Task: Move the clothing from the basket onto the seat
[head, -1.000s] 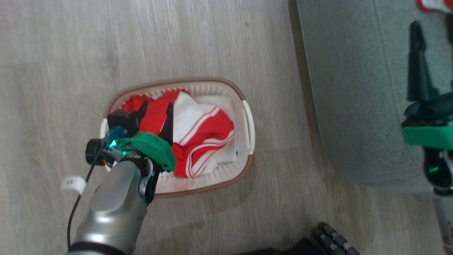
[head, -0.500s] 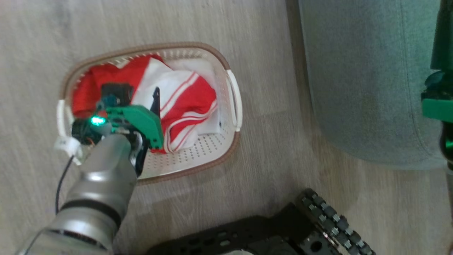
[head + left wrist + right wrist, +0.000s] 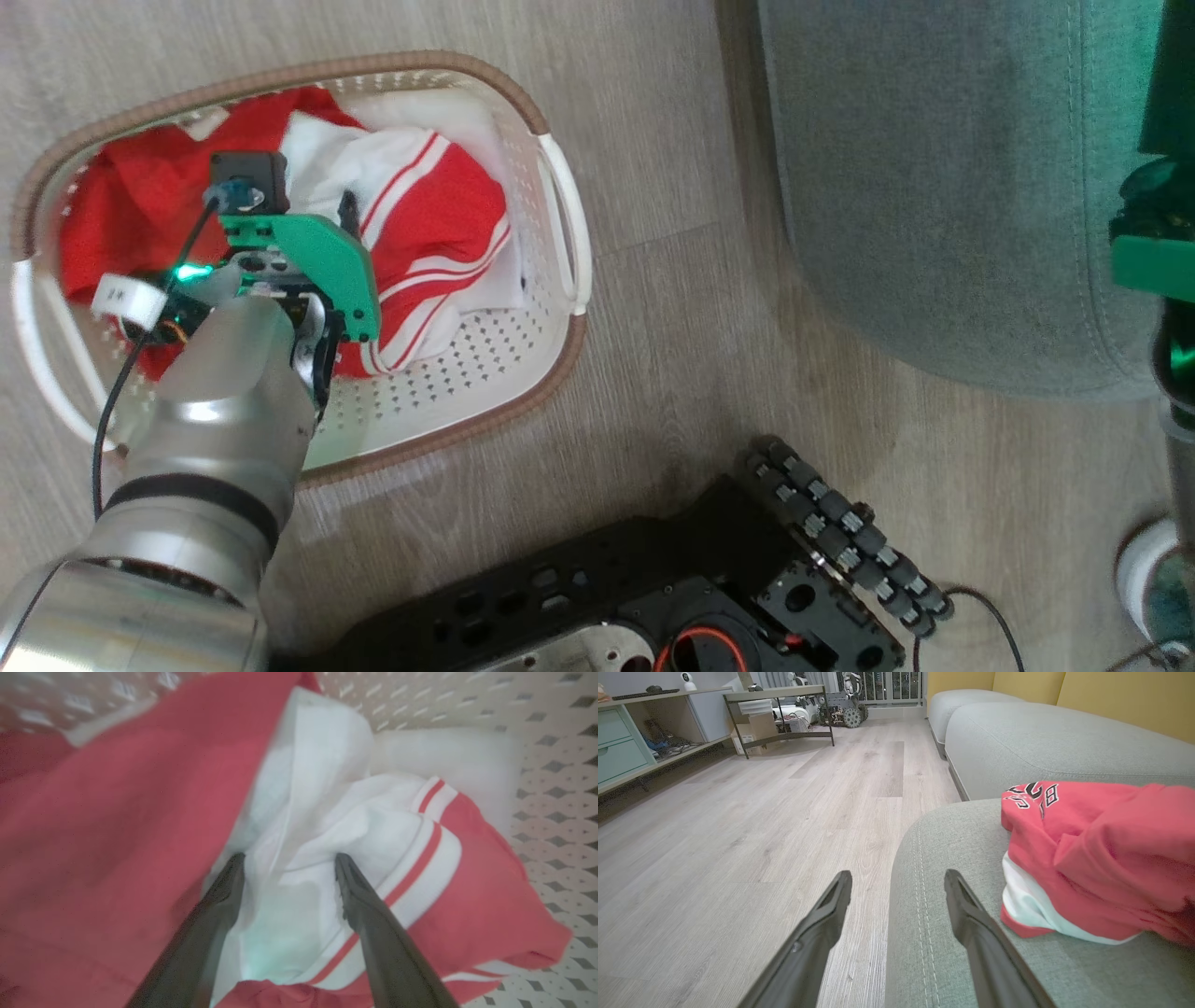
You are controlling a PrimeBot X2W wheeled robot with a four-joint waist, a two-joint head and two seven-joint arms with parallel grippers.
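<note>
On seat [image 3: 952,933], right wrist view, jersey [image 3: 1101,858], in basket [image 3: 563,219], head view, shorts [image 3: 439,210]

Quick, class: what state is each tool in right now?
Left tool: open, tips down among the clothing in the basket, nothing gripped.
Right tool: open, empty, at the edge of the seat.

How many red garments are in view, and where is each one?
2 that I can tell apart. A printed jersey lies on the seat; striped shorts lie in the basket. The red cloth beside them may be part of them or another piece.
</note>
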